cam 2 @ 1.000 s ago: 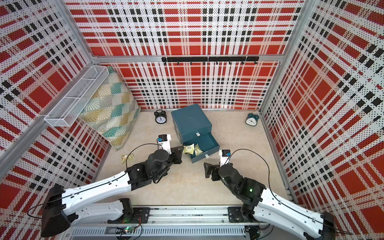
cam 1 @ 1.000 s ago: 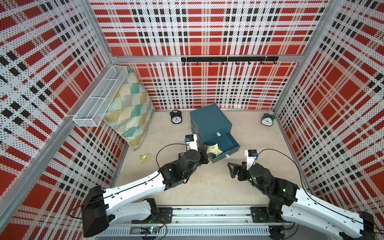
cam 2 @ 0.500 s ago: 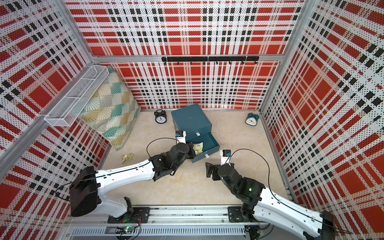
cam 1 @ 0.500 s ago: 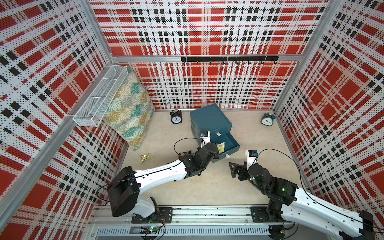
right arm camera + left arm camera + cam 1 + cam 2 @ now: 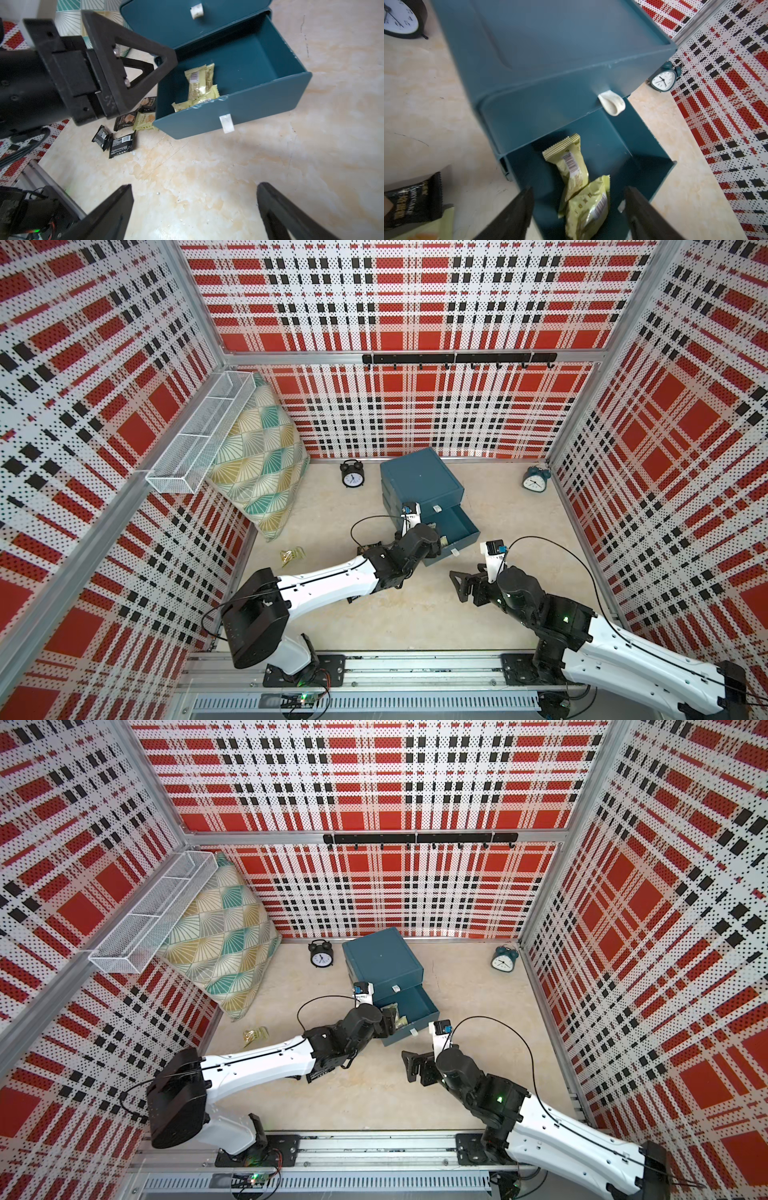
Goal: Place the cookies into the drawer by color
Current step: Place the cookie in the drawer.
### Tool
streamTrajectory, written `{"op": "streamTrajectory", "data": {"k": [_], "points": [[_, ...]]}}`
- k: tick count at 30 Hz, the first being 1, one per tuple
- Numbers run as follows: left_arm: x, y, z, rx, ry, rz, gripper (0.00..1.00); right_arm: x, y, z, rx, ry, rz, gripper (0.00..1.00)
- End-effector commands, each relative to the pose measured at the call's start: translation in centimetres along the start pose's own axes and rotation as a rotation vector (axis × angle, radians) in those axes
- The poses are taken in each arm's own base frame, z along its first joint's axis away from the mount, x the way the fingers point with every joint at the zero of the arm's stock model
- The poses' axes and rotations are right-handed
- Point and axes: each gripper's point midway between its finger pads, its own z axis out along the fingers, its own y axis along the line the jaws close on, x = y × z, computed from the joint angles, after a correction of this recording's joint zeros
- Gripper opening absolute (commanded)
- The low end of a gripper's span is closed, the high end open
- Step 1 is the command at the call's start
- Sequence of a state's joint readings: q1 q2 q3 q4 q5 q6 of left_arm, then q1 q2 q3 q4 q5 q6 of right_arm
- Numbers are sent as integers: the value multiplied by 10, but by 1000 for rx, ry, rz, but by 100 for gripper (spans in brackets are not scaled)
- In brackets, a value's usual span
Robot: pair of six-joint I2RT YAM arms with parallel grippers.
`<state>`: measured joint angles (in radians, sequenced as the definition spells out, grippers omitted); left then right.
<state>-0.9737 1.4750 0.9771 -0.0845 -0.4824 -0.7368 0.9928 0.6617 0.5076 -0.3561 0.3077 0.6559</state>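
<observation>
**Yellow cookies (image 5: pixel 200 85) were in the bottom drawer (image 5: pixel 239 108)**

Left gripper (image 5: pixel 578 190) hung over that drawer, which was pulled out toward the middle of the worktop (image 5: pixel 207 176). Its fingers were spread and gripped nothing. Black cookies (image 5: pixel 122 143) lay on the worktop by the drawer's front corner. Right gripper (image 5: pixel 194 186) was spread wide too, and empty.
</observation>
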Motion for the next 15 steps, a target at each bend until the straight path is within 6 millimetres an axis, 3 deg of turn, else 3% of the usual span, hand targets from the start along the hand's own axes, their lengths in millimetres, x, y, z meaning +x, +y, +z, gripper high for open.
{"op": "streamTrajectory", "data": {"k": [1, 9, 15], "points": [[-13, 21, -14, -30, -44, -53, 80, -4, 21, -2, -113, -3, -48, 100], [-11, 69, -35, -98, -80, -162, 83, 2, 60, 1, -289, 52, -135, 100], [-6, 131, -50, -207, -114, -280, 83, -1, 88, 16, -351, 93, -187, 100]]}}
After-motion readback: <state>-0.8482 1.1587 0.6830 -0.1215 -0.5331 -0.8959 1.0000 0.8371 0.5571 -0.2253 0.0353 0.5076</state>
